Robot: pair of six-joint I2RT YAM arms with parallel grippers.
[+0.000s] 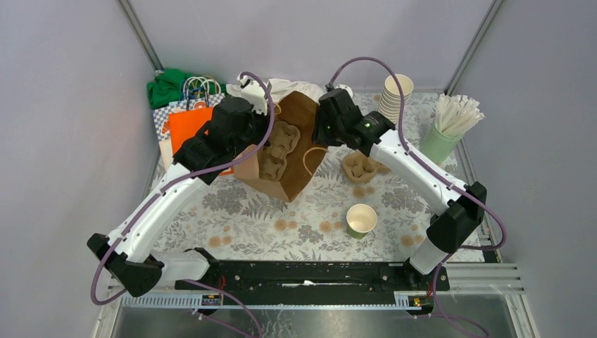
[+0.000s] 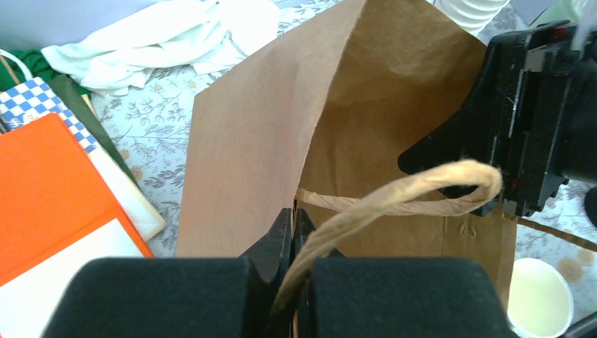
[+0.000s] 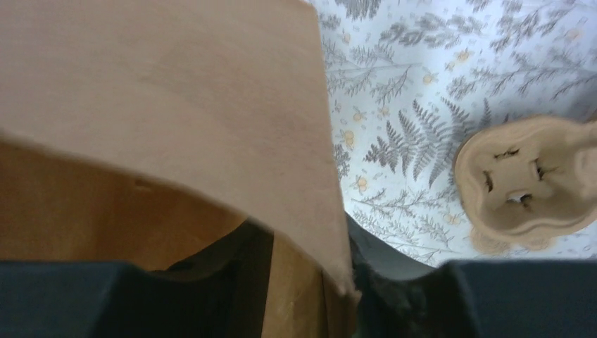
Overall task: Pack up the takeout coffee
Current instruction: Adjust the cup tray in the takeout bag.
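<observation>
**Item 1, takeout coffee:** one dark-green paper cup [image 1: 361,221], white inside, upright, no lid on it. Stands on the counter [image 1: 281,211], front-right of the bag and well apart from both claws.

**Item 2:** brown paper bag [image 1: 296,182], centre, mouth held open. A pulp cup carrier [image 1: 278,148] shows w/in the opening from above. A 2nd carrier [image 1: 359,167] lies just beside the bag on the right.

**Item 3:** left claw [image 2: 294,229], pressed together on the bag's near rim. The twine handle [image 2: 394,193] loops out past it.

**Item 4:** right claw [image 3: 310,271], astride the bag's right wall w/ paper filling the gap. Can't tell if it truly nips.

**Risks (est.):**
- Both arms are busy w/ the bag. Freeing one to fetch the cup prob. lets the mouth sag shut.
- The handle loop lies near the right claw, so it could snag.
- The lidless cup may tip or crush if pinched hard.
</observation>
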